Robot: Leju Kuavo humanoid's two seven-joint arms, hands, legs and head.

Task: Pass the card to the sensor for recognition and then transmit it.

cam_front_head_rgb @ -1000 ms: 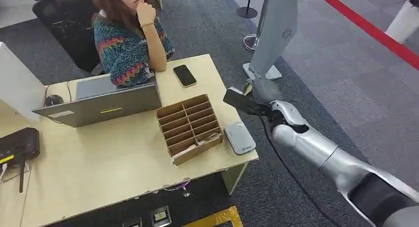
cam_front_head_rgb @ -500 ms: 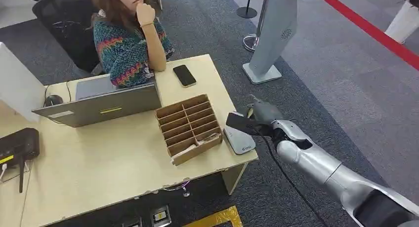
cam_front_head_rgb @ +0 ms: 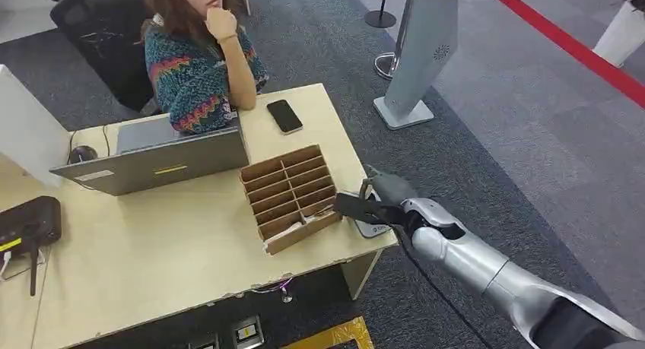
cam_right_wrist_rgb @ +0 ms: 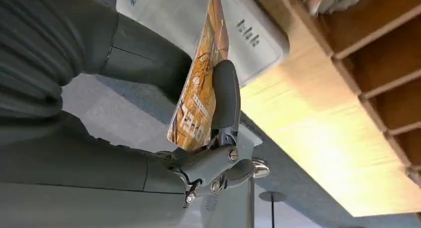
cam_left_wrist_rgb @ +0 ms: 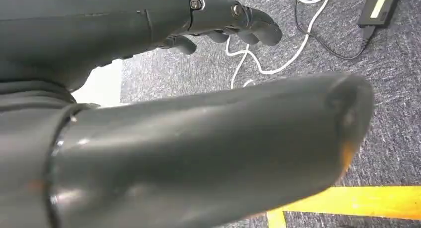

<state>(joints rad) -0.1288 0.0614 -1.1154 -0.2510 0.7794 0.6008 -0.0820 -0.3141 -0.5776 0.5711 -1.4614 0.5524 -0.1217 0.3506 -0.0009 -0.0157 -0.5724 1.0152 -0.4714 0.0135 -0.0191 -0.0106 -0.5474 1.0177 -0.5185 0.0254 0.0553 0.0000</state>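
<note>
**Card held over the reader, hand-off yet to come**

The pale wooden desk (cam_front_head_rgb: pixel 152 258) takes up most of the scene, with a person (cam_front_head_rgb: pixel 199 60) seated at its far edge behind an open laptop (cam_front_head_rgb: pixel 156 163). Toward the right end of the desk sits a wooden slotted organizer (cam_front_head_rgb: pixel 293 197), and a black phone (cam_front_head_rgb: pixel 284 115) lies near the far right corner. A dark router-like box (cam_front_head_rgb: pixel 27 221) sits at the left edge.

At the near right corner lies the sensor (cam_front_head_rgb: pixel 370 218) — a flat grey pad just beside the organizer. The right hand (cam_front_head_rgb: pixel 384 199) reaches in over that corner, pinching the card (cam_front_head_rgb: pixel 356 207) between thumb and fingers; the right wrist view shows the card (cam_right_wrist_rgb: pixel 198 84), printed in orange, held edge-on right in front of the pad (cam_right_wrist_rgb: pixel 238 29). Whether card and pad touch, I can't tell.

The left hand (cam_left_wrist_rgb: pixel 218 24) hangs low over the carpet, fingers open, holding nothing.

My read: the card is picked up and brought to the reader, so the recognition step is under way or about to be. Passing the card on — presumably to the person at the desk — is still undone.
</note>
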